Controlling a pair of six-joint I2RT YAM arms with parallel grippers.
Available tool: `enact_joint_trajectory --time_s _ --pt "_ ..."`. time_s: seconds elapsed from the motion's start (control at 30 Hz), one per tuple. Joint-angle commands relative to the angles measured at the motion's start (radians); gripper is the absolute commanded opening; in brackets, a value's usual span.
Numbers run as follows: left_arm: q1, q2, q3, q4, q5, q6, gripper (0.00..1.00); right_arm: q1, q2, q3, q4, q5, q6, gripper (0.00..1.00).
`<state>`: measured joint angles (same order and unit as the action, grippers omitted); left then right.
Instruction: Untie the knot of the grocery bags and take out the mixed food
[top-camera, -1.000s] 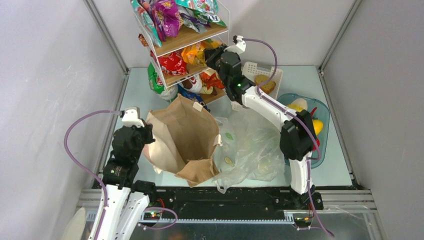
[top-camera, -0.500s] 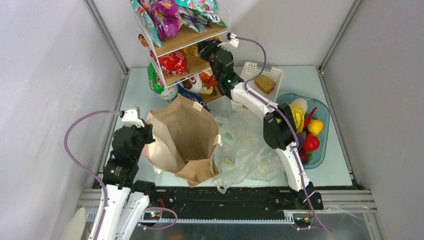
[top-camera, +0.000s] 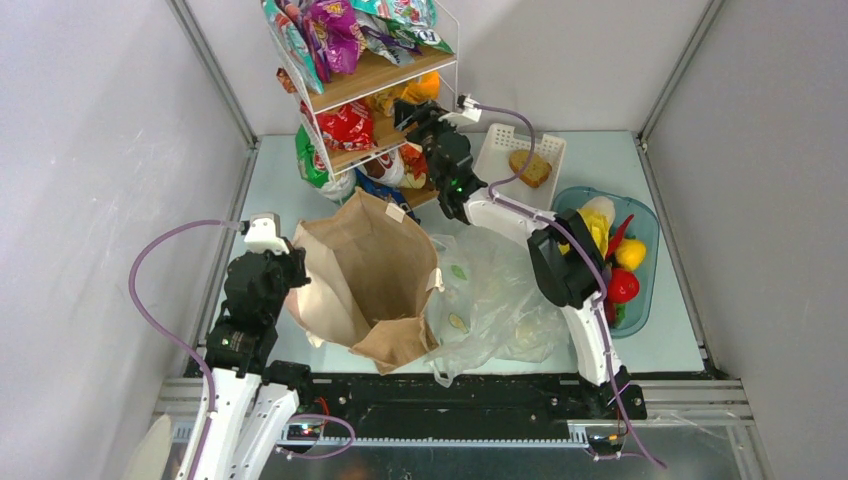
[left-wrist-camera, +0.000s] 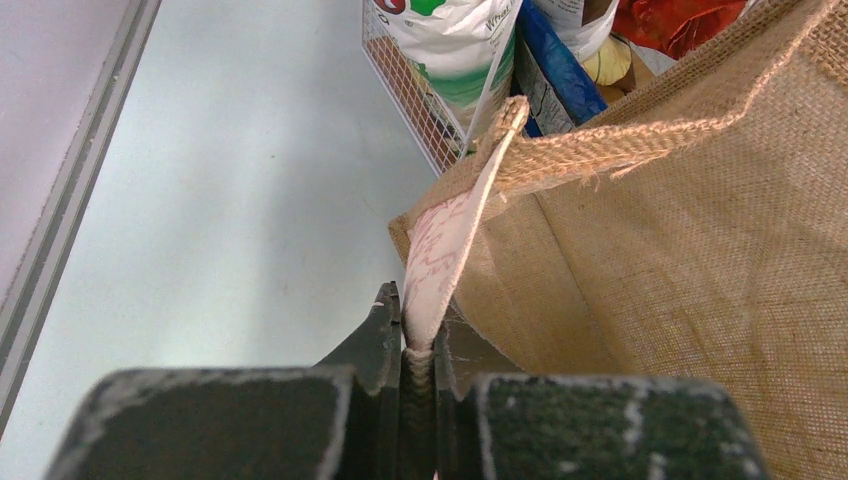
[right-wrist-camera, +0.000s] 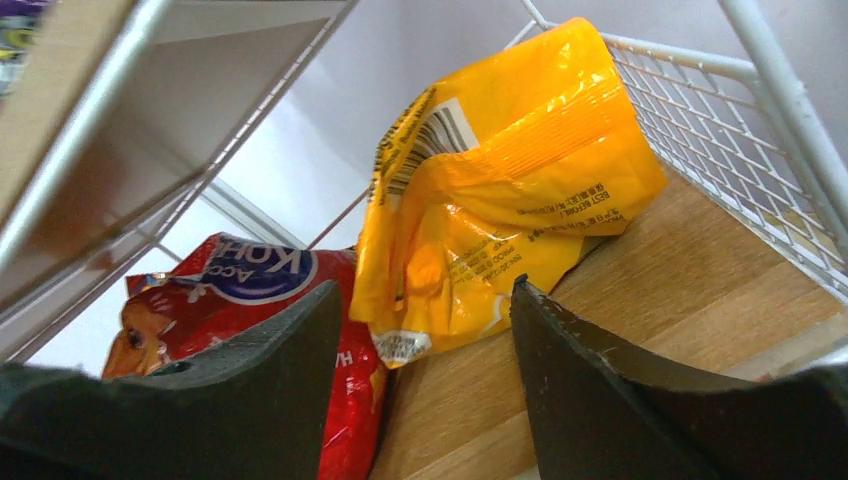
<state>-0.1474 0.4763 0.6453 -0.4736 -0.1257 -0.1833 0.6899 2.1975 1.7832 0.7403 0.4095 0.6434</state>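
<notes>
"Where was the orange snack packet (right-wrist-camera: 500, 170)?"

"On a shelf of the wire rack (right-wrist-camera: 700, 110), leaning by a red packet (right-wrist-camera: 250, 290). The right gripper (right-wrist-camera: 425, 300) sat just before it, fingers wide apart, holding nothing."

"What could go wrong?"

"A bump could tip it off. The left gripper (left-wrist-camera: 420, 345) was pinching the brown burlap bag (left-wrist-camera: 700, 250) below the rack, and it might slip."

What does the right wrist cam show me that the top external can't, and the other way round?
Only right wrist: the barcode on the yellow snack packet. Only top: the left gripper on the brown bag, the clear plastic bag, the tub of produce. Both: the right gripper with jaws open, that packet and the red packet on the wooden shelf.
</notes>
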Motion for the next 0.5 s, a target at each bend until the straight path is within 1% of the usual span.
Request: enact_joint_trajectory --time_s 0.0,0.1,0.17,0.2,0.27,0.37,0.47 --pt "0.003 -0.001 0.048 0.053 0.004 -0.004 0.00 0.015 -0.135 -0.067 0.154 0.014 -0.079 0.71" --pt "0.003 -0.001 0.048 0.054 0.003 -0.004 0.00 0.015 -0.178 -0.107 0.123 -0.012 -0.078 0.79" --pt "0.002 -0.002 0.048 0.053 0.001 -0.003 0.00 0.015 -0.220 -0.174 0.146 -0.020 -0.071 0.87" --pt "0.003 -0.002 0.048 0.053 0.000 -0.002 0.00 0.018 -0.252 -0.229 0.167 -0.017 -0.069 0.97" --pt "0.003 -0.006 0.048 0.054 -0.009 -0.002 0.00 0.023 -0.300 -0.299 0.183 -0.015 -0.082 0.99" --pt "0.002 -0.015 0.045 0.053 -0.022 -0.002 0.00 0.028 -0.398 -0.405 0.185 -0.017 -0.120 0.99" --pt "0.003 -0.019 0.045 0.055 -0.033 0.001 0.00 0.039 -0.493 -0.497 0.148 -0.017 -0.171 0.99"
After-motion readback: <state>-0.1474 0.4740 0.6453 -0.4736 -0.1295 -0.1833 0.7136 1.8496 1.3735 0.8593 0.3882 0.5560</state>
